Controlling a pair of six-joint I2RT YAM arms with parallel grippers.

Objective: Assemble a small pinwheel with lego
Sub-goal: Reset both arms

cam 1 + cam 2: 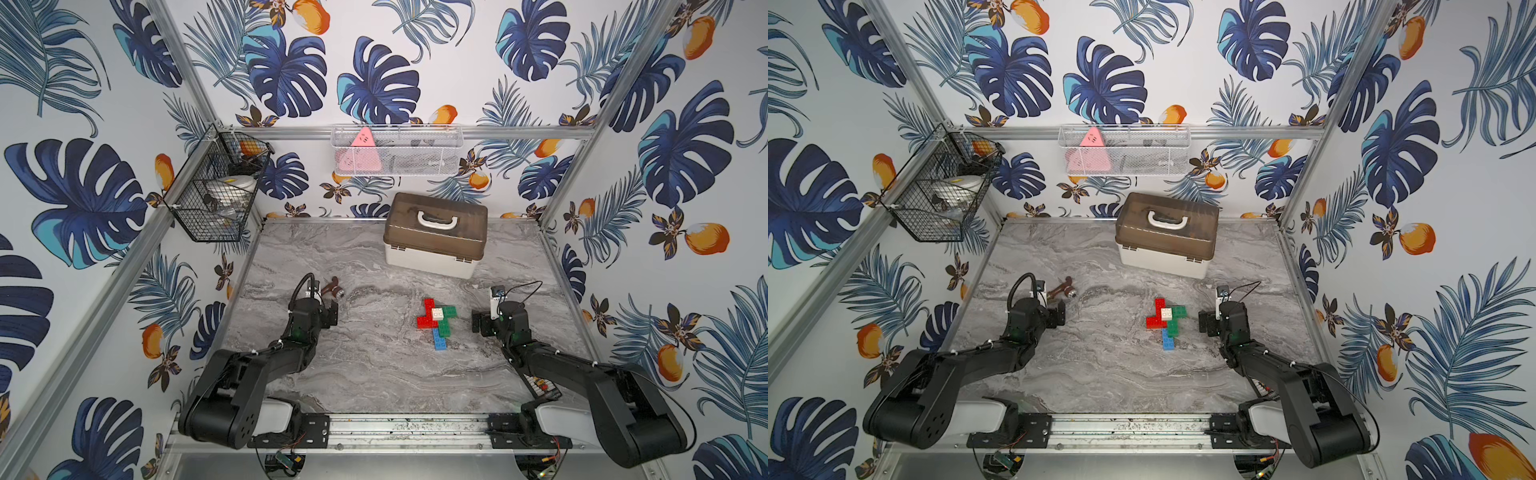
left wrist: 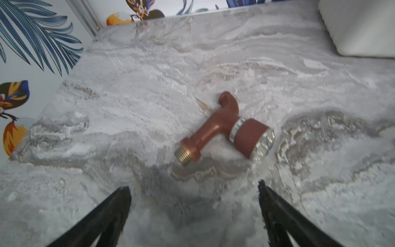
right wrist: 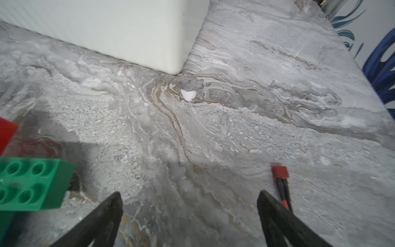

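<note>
The pinwheel (image 1: 436, 322) lies flat on the tabletop (image 1: 374, 374), a little right of the middle and well clear of the front and back edges. Its red, green and blue bricks spread out from a white square brick (image 1: 437, 313) pressed on top at the centre. No loose brick shows anywhere, so the build looks finished, or very close to it.

That would explain the arms. The right gripper (image 1: 478, 322) sits near the pinwheel on the side of the right edge, not touching it. Its fingers are spread wide with only bare marble between them in the right wrist view (image 3: 189, 194), where a green brick (image 3: 32, 184) shows off to one side. The left gripper (image 1: 332, 316) is well apart, toward the left edge, also spread wide and empty (image 2: 194, 188). Just beyond it lies a brown tap (image 2: 224, 128), which seems no part of the job. A lidded storage box (image 1: 436, 232) stands at the back edge, out of the way
</note>
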